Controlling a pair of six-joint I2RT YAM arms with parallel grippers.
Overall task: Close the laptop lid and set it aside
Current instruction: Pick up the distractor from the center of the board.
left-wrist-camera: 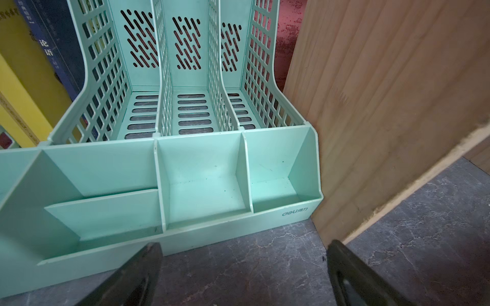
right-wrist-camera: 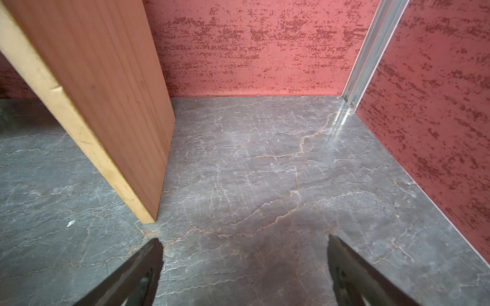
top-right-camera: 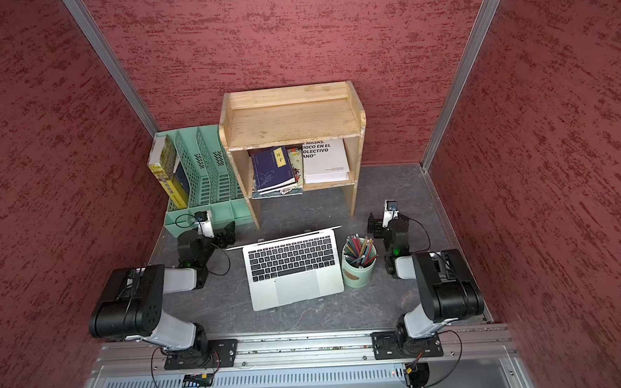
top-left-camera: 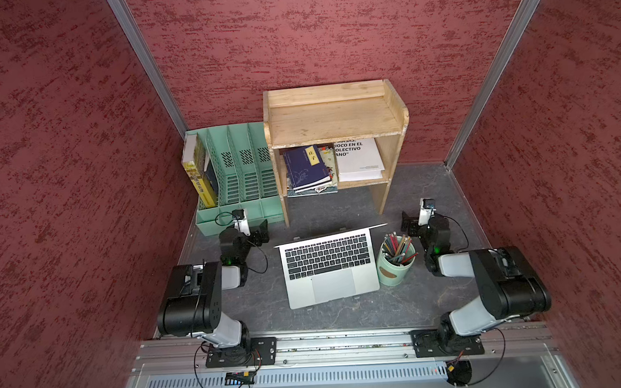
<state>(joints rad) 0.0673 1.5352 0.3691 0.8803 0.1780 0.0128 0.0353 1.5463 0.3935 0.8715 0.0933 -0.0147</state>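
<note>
Laptop sat open mid-way across the grey table, laptop lid raised, edge-on in both top views; a green pencil cup stood just beside its right edge. Left gripper hung spread and empty at far left, facing the green file rack; right gripper, also spread and empty, hung far right near the wooden shelf.

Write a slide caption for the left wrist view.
Open left pincer faces a mint-green file rack holding books, beside a wooden shelf on the grey table.

left end effector, right end effector, spread
</note>
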